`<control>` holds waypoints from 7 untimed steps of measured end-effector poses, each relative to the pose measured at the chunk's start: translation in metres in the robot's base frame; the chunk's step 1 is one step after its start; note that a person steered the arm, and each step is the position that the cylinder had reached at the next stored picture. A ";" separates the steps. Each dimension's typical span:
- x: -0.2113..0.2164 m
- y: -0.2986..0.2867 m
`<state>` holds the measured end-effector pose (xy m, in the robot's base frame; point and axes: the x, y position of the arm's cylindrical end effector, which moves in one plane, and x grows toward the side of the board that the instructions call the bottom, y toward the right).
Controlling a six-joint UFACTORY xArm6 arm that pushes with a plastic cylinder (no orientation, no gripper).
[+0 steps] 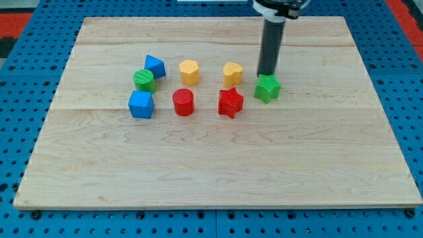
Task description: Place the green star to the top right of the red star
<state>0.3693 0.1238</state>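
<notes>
The green star (267,88) lies on the wooden board (218,158), to the right of and slightly above the red star (230,102). A small gap separates the two. My tip (267,73) is at the green star's top edge, touching it or nearly so. The dark rod rises from there toward the view's top.
A yellow heart-like block (232,74) sits just left of my tip. A yellow hexagon (189,71), a red cylinder (183,102), a blue cube (141,104), a green cylinder (144,80) and a blue wedge-like block (155,65) stand further left. Blue pegboard (410,99) surrounds the board.
</notes>
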 end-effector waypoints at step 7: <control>0.056 -0.058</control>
